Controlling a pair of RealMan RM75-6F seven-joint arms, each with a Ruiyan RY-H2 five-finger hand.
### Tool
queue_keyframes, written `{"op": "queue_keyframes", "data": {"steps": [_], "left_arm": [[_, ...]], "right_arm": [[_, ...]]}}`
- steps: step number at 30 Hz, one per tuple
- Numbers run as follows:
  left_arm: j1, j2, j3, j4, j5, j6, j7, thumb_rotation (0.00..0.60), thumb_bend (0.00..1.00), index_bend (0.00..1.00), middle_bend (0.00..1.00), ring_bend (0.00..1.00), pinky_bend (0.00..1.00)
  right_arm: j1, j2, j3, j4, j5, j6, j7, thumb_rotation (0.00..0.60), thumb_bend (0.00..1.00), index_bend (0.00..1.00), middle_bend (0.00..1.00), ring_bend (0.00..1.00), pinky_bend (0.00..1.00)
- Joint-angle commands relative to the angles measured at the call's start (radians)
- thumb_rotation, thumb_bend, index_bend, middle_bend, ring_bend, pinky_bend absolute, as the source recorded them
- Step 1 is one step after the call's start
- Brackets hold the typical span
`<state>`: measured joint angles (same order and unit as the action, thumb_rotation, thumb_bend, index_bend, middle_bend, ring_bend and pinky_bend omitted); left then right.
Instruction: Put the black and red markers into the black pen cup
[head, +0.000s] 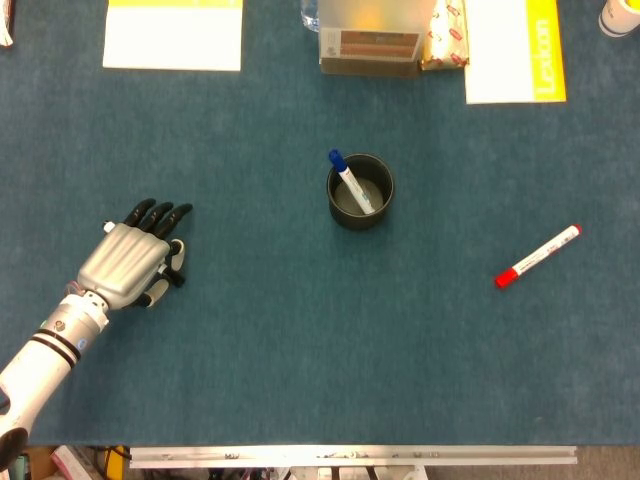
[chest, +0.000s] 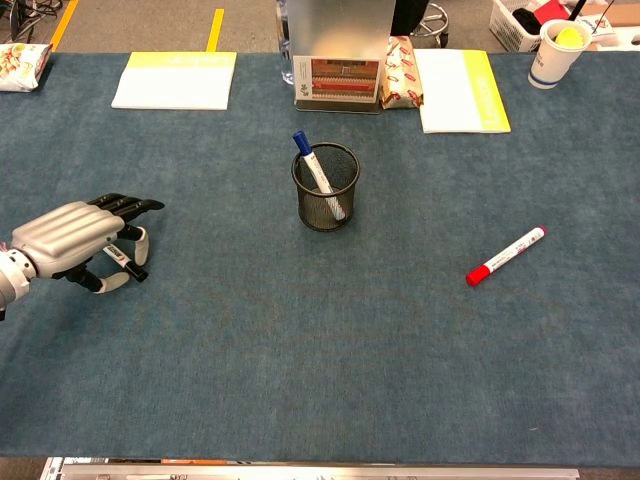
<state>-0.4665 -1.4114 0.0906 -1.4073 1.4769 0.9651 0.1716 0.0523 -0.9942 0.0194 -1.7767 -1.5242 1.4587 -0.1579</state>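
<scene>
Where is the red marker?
The red marker lies flat on the table's right side in both views, right of the pen cup and apart from it.

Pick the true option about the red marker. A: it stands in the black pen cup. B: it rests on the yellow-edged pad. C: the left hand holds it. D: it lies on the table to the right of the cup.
D: the red marker lies flat on the blue table, well right of the black pen cup, untouched.
</scene>
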Motion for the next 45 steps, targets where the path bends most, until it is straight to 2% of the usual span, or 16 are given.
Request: {"op": "queue_keyframes", "data": {"steps": [1, 14, 23, 29, 45], "left_arm": [[0.001, -0.002, -0.001, 0.003, 0.0, 0.003, -0.002, 0.6, 0.34, 0.49, 0.0, 0.0, 0.03], [0.005, -0.005, -0.001, 0.007, -0.002, 0.008, -0.012, 0.6, 0.34, 0.56, 0.0, 0.0, 0.03], [0.003, 0.038, -0.01, -0.085, -0.008, 0.021, 0.008, 0.6, 0.34, 0.56, 0.0, 0.0, 0.03], [0.01, 0.075, -0.023, -0.18, -0.038, 0.039, 0.05, 0.6, 0.34, 0.57, 0.0, 0.0, 0.03], [0.003, 0.25, -0.122, -0.507, -0.149, 0.089, 0.005, 0.6, 0.34, 0.58, 0.0, 0.0, 0.03]], "right_arm": [[0.0, 0.0, 0.0, 0.0, 0.0, 0.0, 0.0, 0.6, 0.0, 0.32, 0.2, 0.19, 0.32], [-0.001, 0.001, 0.001, -0.001, 0.0, 0.002, 0.001, 0.6, 0.0, 0.32, 0.2, 0.19, 0.32], [-0.001, 0.002, 0.001, -0.002, -0.002, 0.003, 0.004, 0.6, 0.0, 0.32, 0.2, 0.19, 0.32], [-0.004, 0.006, 0.0, -0.007, -0.008, 0.01, 0.01, 0.6, 0.0, 0.32, 0.2, 0.19, 0.32], [-0.004, 0.009, -0.002, -0.008, -0.01, 0.007, 0.021, 0.6, 0.0, 0.32, 0.2, 0.19, 0.32]]}}
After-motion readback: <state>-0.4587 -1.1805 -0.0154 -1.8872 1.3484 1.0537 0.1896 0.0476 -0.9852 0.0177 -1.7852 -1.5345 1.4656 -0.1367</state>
